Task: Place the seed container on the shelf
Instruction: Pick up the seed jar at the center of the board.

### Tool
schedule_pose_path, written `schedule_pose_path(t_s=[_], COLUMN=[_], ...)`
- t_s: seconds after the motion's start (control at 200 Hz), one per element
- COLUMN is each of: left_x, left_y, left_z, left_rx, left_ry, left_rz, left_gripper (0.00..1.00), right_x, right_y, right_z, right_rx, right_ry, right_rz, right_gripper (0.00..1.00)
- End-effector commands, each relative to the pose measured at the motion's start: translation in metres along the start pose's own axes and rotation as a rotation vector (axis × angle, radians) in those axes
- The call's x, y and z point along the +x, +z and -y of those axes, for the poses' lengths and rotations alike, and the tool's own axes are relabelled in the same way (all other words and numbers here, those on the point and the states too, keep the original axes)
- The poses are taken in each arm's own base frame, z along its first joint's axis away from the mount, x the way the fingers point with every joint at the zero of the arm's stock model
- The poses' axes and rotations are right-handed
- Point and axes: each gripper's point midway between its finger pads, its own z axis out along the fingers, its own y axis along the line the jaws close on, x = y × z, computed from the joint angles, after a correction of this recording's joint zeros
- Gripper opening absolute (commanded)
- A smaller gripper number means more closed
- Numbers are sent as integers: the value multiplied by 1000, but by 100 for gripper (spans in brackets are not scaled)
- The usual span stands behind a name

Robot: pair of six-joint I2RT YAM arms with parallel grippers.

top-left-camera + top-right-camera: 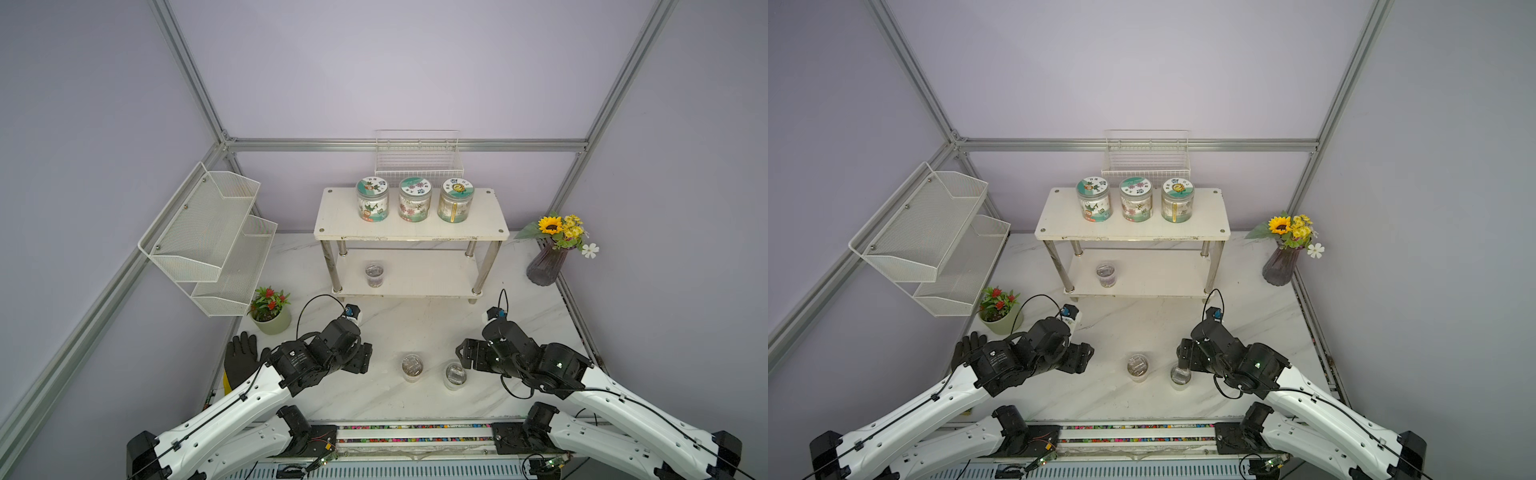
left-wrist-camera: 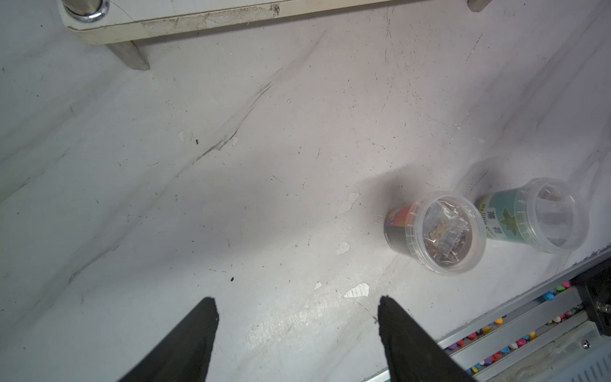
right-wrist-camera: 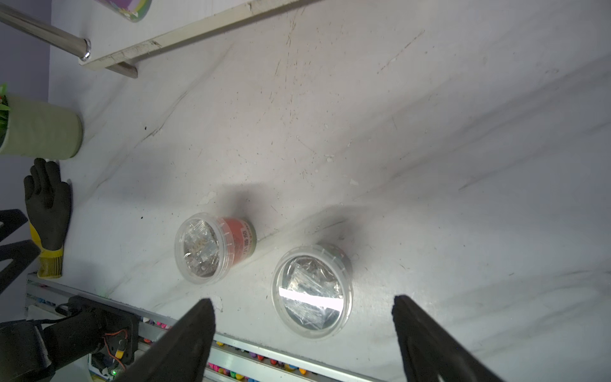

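My left gripper (image 2: 297, 302) hangs with jaws apart, empty, above the table (image 1: 395, 328). Near the table's front edge stand the red-labelled seed container (image 1: 412, 368), then the green-labelled seed container (image 1: 454, 375), just below my right gripper (image 3: 301, 297), spread wide and holding nothing. The shelf (image 1: 411, 226) stands towards the back edge.

Jars (image 1: 414, 199) on shelf (image 1: 332, 224), two containers (image 1: 412, 367) before it

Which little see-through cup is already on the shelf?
The cup on the shelf's lower board; the red-labelled cup and green-labelled cup stand on the table.
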Motion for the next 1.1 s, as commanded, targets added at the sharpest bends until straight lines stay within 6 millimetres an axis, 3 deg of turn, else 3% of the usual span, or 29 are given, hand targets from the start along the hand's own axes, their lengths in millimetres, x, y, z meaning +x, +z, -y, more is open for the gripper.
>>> schedule_pose_path(t_s=[0.0, 0.22, 1.09], left_x=[-8, -8, -5], left_y=[-5, -5, -5], left_z=[0, -1, -2], left_rx=[-5, -11, -7], left_ry=[-11, -10, -4], left_rz=[35, 36, 37], left_gripper=[79, 82, 83], right_x=[15, 29, 61], right_y=[7, 26, 55], right_z=[2, -1, -6], right_rx=[13, 47, 164], right_ry=[23, -4, -112], right_rz=[-70, -139, -278], right_gripper=[88, 89, 97])
